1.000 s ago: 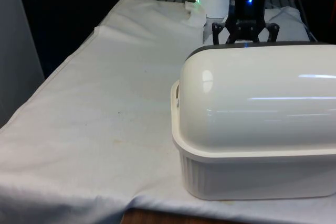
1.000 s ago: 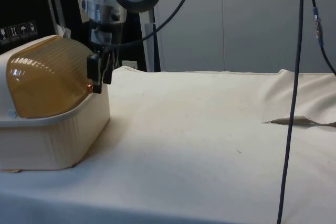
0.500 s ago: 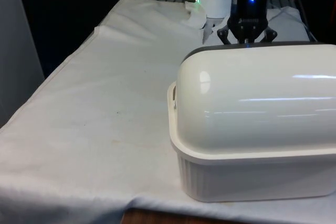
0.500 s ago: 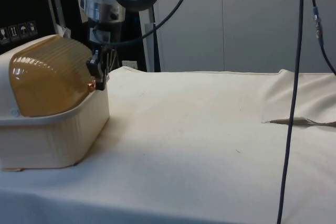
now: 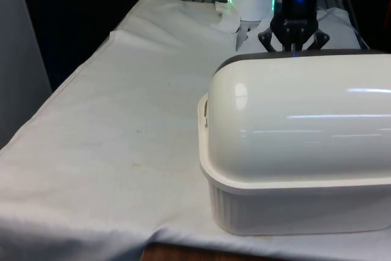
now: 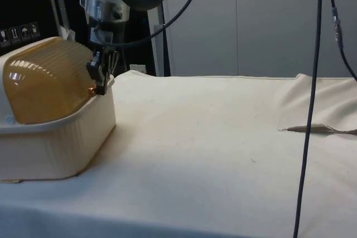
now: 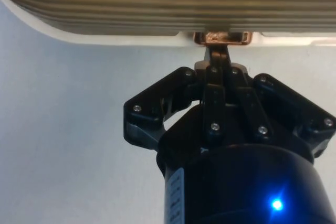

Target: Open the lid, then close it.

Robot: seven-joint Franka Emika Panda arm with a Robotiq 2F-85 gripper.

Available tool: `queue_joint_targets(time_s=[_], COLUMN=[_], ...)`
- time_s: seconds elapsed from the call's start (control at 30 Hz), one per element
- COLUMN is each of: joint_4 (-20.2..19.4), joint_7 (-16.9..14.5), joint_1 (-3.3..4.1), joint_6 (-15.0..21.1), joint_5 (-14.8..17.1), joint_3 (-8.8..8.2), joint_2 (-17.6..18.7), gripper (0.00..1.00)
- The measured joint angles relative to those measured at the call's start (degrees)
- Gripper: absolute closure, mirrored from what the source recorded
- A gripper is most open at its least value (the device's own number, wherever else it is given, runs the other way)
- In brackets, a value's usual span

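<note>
Gripper clamped on copper handle of lid (amber, ribbed).

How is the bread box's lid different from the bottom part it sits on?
The lid is amber and see-through in the side view, while the base is plain cream. The lid curves in a rounded dome; the base has straight, ribbed walls. The gripper is shut on the lid's small handle, while nothing grips the base. Both look like shiny plastic, and the lid's edge meets the base's rim.

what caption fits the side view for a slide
Black claw shut on the small handle at the front edge of the bread box's amber ribbed lid, still down on its cream base.
</note>
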Motion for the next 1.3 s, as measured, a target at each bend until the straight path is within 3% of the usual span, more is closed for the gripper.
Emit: queue_joint_targets(time_s=[0.7,1.3], joint_4=[0.9,1.1], joint_7=[0.2,-1.1], joint_1=[1.09,1.09], joint_6=[0.2,0.3], joint_5=[-0.2,-0.3], joint_3=[0.17,0.11], joint_2=[-0.4,-1.9], gripper=[1.0,1.0])
